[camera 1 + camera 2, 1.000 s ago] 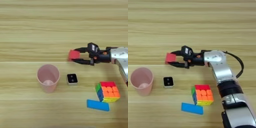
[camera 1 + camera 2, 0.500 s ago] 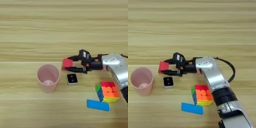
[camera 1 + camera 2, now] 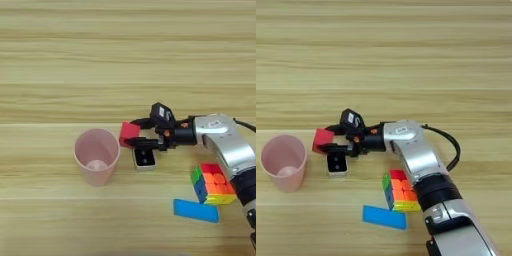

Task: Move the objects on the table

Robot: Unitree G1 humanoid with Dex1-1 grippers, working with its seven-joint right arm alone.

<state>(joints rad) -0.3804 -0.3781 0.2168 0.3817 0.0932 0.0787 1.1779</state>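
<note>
My right gripper is shut on the small red cube, holding it just right of the pink cup's rim and above the table. In the right eye view the red cube sits at the fingertips, between the cup and the white piece. The multicoloured puzzle cube rests on the table below my forearm. The flat blue bar lies just in front of it, to the lower left.
A pink plastic cup stands upright left of the gripper. A small white square piece with a black face lies on the table right under the fingers. My silver forearm comes in from the right.
My gripper has carried the red cube to the left, from the middle right of the table to just beside the pink cup. The cup, white piece, puzzle cube and blue bar stayed put.
</note>
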